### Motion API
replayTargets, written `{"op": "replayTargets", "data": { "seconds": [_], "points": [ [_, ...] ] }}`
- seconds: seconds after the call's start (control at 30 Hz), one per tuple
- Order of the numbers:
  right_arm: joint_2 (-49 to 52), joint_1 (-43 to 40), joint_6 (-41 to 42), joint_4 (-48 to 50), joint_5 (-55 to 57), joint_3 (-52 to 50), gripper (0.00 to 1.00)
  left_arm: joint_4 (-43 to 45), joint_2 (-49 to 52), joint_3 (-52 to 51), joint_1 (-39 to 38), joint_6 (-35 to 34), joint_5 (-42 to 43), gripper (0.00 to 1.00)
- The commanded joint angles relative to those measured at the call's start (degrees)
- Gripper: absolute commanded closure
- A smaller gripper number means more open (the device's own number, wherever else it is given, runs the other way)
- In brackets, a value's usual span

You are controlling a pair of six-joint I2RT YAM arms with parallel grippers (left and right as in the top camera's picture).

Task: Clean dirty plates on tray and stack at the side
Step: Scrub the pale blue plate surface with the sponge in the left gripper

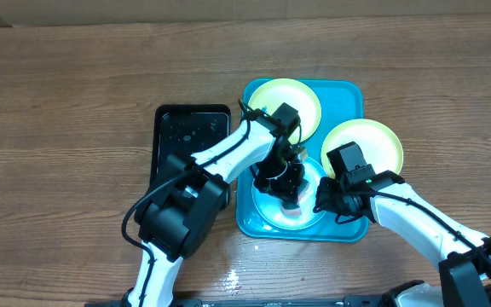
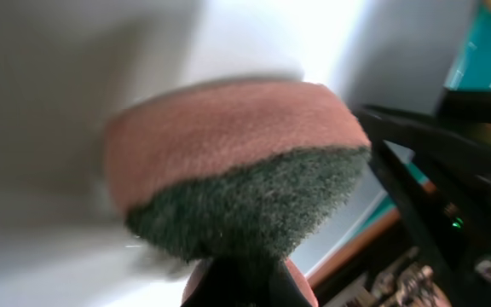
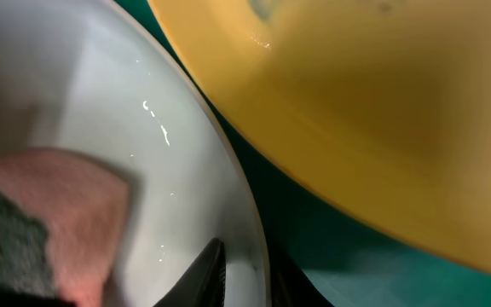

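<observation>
The turquoise tray holds three plates. One plate lies at its back, a second overhangs its right edge, a third lies at the front. My left gripper is shut on a pink sponge with a dark green scouring side and presses it onto the front plate's whitish centre. My right gripper is shut on that plate's right rim, one finger inside and one outside. The sponge also shows in the right wrist view, with the second plate's yellow upper face just above.
A smaller black tray lies left of the turquoise one, under my left arm. Wet patches shine on the wooden table in front of the tray. Tray floor shows between the plates.
</observation>
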Motion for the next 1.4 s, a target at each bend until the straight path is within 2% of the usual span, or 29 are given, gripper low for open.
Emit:
{"op": "replayTargets", "data": {
  "seconds": [0.0,0.1,0.47,0.6,1.0,1.17,1.37],
  "points": [
    [0.39,-0.13,0.22,-0.09,0.39,0.33,0.82,-0.17,1.16,-0.50,-0.28,1.53,4.63,0.96],
    [0.39,-0.13,0.22,-0.50,0.39,0.33,0.82,-2.19,1.16,-0.50,-0.13,0.24,-1.05,0.96],
    [0.39,-0.13,0.22,-0.74,0.39,0.33,0.83,-10.08,1.16,-0.48,2.23,-13.33,-37.77,0.96],
    [0.39,-0.13,0.22,-0.72,0.39,0.33,0.83,-12.46,1.14,-0.39,2.05,-15.12,-45.86,0.96],
    [0.39,-0.13,0.22,-0.72,0.39,0.33,0.83,-14.14,-2.67,-0.31,1.99,-18.23,-53.88,0.96],
    [0.39,-0.13,0.22,-0.72,0.39,0.33,0.83,-13.70,-8.39,0.44,2.40,-18.25,-45.40,0.96],
    [0.39,-0.13,0.22,-0.76,0.37,0.33,0.83,-13.46,-17.53,2.36,4.07,-18.14,-39.34,0.96]
  ]
}}
